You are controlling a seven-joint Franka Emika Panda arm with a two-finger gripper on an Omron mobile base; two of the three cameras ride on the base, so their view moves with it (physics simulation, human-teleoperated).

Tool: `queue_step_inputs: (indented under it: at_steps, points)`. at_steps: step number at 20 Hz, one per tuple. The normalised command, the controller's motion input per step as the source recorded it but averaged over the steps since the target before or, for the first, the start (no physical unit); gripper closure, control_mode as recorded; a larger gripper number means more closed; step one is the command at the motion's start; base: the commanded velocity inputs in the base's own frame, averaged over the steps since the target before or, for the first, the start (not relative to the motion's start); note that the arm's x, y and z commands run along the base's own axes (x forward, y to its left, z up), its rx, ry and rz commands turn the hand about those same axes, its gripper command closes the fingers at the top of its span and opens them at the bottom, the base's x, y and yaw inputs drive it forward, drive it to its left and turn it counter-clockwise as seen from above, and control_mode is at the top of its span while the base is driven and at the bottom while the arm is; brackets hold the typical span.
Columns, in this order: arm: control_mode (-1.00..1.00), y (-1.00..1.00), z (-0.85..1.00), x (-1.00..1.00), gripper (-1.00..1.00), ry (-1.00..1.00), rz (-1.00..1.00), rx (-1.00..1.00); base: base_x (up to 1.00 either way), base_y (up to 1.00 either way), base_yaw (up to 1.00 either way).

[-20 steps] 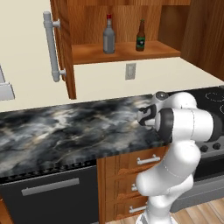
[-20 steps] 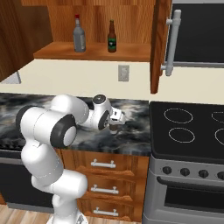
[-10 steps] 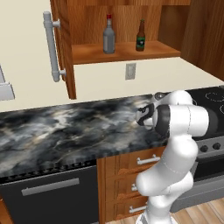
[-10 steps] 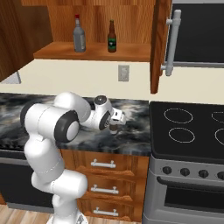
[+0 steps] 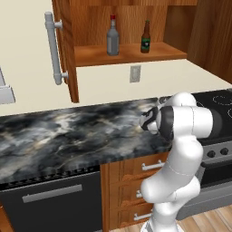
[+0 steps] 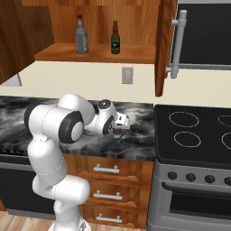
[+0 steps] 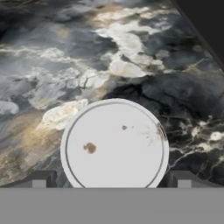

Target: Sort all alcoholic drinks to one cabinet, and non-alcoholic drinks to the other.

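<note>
The white arm's two-finger gripper (image 7: 111, 178) has dropped lower over the short dark brown cup with the pale lid (image 7: 114, 143) on the marbled counter (image 5: 68, 131), jaws spread wide either side. Both bottles, grey glass with red cap (image 5: 113, 37) and slim brown beer (image 5: 145, 38), stand on the reddish-brown wall cabinet's shelf (image 5: 129, 53), so the cup looks next.

Two flanking base views over one counter (image 5: 68, 131); close downward hand view.

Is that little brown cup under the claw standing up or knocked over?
Upright. The short dark brown cup with a pale lid stands on the marbled dark counter; its round lid faces straight up between the open claw's tips.
</note>
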Motion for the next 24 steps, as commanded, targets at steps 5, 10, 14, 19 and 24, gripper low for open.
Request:
queue_step_inputs:
  at_steps: [5, 10, 14, 19, 24]
  points:
    - [-1.00, 0.00, -0.07, 0.03, -1.00, -0.02, 0.00, 0.00, 0.00, 0.00, 0.00]
    - [-1.00, 0.00, -0.06, 0.01, -1.00, -0.06, 0.00, 0.00, 0.00, 0.00, 0.00]
    - [-1.00, 0.00, -0.05, 0.00, -1.00, -0.07, 0.00, 0.00, 0.00, 0.00, 0.00]
    - [-1.00, 0.00, -0.04, 0.01, 1.00, -0.01, 0.00, 0.00, 0.00, 0.00, 0.00]
    - [-1.00, -0.02, -0.01, 0.00, 1.00, 0.00, 0.00, 0.00, 0.00, 0.00, 0.00]
